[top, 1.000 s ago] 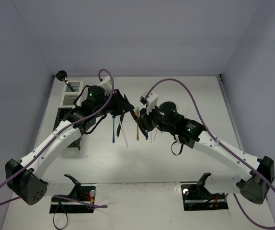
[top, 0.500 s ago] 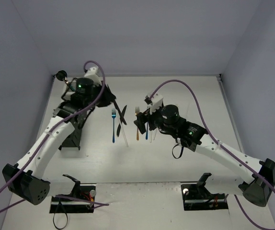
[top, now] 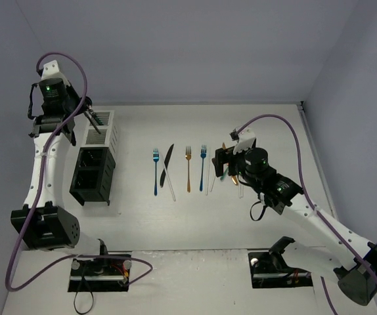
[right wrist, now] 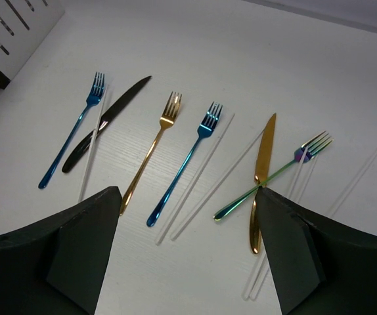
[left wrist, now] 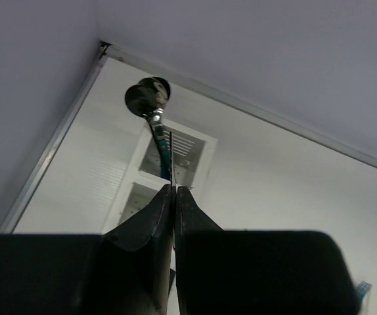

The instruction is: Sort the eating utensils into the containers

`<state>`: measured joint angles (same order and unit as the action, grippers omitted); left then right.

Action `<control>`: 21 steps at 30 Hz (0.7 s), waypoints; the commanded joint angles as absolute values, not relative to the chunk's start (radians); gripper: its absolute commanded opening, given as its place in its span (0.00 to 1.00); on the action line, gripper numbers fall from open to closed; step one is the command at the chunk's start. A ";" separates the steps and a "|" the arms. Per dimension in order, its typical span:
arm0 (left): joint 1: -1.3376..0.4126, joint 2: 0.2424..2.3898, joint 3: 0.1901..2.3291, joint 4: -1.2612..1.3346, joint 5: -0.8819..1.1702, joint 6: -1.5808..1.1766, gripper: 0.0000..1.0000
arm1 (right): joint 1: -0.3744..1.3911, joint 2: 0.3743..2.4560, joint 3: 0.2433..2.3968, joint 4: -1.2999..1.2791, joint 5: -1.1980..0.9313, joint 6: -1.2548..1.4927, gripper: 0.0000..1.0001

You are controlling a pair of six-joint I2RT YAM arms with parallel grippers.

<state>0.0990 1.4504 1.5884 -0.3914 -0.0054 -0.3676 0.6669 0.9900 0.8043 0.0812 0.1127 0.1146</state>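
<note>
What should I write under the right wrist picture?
Open right hand above a gold metal knife crossed with a shiny green fork.

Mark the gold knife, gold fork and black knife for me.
gold knife (right wrist: 265,147): right wrist view, on the blade.
gold fork (right wrist: 150,152): right wrist view, mid handle.
black knife (right wrist: 126,97): right wrist view, on the blade.

The gripper (right wrist: 188,262) hangs with its jaws spread wide and nothing between them. Ahead, from its left finger across, lie a blue fork (right wrist: 70,134), black knife (right wrist: 110,118), gold fork (right wrist: 150,151) and second blue fork (right wrist: 183,164). Just ahead of the right finger, a green fork (right wrist: 241,199) crosses a gold knife (right wrist: 265,147). Pale chopsticks (right wrist: 201,170) lie among them.
</note>
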 commanded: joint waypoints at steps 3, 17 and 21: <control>0.177 1.540 1.637 -0.271 -0.006 -0.310 0.00 | 0.657 0.968 0.787 0.115 0.139 0.112 0.81; 0.215 1.668 1.544 -0.183 0.082 -0.353 0.15 | 0.637 1.096 0.811 0.063 0.291 0.202 0.80; 0.229 1.655 1.519 -0.201 0.082 -0.369 0.24 | 0.614 1.179 0.848 0.019 0.313 0.247 0.79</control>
